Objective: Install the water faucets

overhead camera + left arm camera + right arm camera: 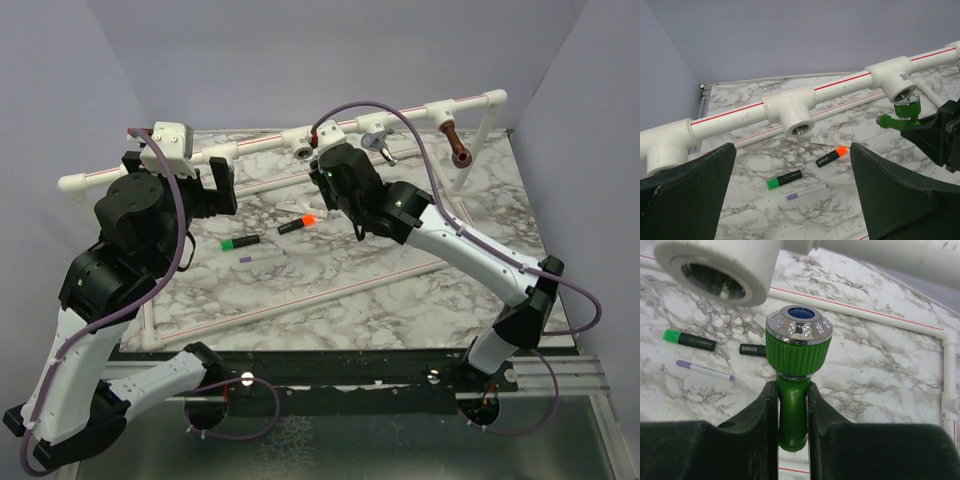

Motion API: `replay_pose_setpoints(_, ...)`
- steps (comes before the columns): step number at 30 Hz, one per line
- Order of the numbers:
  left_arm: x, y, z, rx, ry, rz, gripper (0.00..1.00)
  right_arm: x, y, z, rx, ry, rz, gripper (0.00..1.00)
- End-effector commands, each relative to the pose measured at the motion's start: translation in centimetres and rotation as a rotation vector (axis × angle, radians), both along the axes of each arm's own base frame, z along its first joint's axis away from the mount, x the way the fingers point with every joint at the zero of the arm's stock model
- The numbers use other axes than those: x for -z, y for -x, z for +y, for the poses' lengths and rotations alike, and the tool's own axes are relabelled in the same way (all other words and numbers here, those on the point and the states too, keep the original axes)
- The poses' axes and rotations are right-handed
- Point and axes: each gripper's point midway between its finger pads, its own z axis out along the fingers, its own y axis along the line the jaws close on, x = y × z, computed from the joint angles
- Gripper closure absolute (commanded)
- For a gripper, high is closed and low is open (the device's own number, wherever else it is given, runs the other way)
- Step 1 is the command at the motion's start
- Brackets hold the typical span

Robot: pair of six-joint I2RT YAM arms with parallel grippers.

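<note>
My right gripper (792, 415) is shut on the stem of the bright green faucet (797, 355). The faucet's chrome-ringed end points up, close under a white tee's mouth (715, 280). In the left wrist view the green faucet (905, 112) sits right below that tee (896, 80); I cannot tell whether they touch. On the pipe rail further right hang a chrome faucet (378, 143) and a copper-brown faucet (458, 148). My left gripper (792, 195) is open and holds nothing. It hovers near the rail's left part, in front of an empty tee (795, 110).
A green-capped marker (240, 243), an orange-capped marker (298, 223) and a thin purple pen (262, 258) lie on the marble top between the arms. The white pipe rail (250, 150) crosses the back, and thin pipes (300, 300) frame the board.
</note>
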Motion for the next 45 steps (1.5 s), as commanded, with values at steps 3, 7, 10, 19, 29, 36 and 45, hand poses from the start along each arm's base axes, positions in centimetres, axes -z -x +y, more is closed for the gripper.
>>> replay_pose_setpoints(3, 1.2, -0.2, 1.7, -0.074, -0.109, 0.019, 0.03, -0.5, -2.8, -1.3, 0.084, 0.083, -0.018, 1.00)
replay_pose_setpoints(7, 1.6, -0.3, 1.7, -0.075, -0.120, 0.027, 0.02, 0.0, -4.3, -1.9, 0.105, 0.094, -0.004, 1.00)
replay_pose_setpoints(10, 1.9, -0.5, 1.8, -0.073, -0.163, 0.033, 0.02, 0.6, -5.5, -2.8, 0.120, 0.096, 0.015, 1.00)
replay_pose_setpoints(19, 2.1, -0.9, 1.7, -0.082, -0.178, 0.035, 0.02, 1.7, -8.4, -6.3, 0.189, 0.103, 0.049, 1.00)
replay_pose_setpoints(29, 2.5, -1.6, 1.5, -0.101, -0.182, 0.047, 0.02, 1.6, -11.8, -13.7, 0.343, 0.066, 0.055, 1.00)
replay_pose_setpoints(36, 2.4, -2.1, 1.3, -0.121, -0.168, 0.051, 0.02, 1.7, -13.7, -19.6, 0.444, 0.045, 0.065, 1.00)
replay_pose_setpoints(45, 2.2, -3.7, 0.6, -0.147, -0.163, 0.042, 0.01, 1.5, -12.2, -21.5, 0.430, -0.025, 0.077, 1.00)
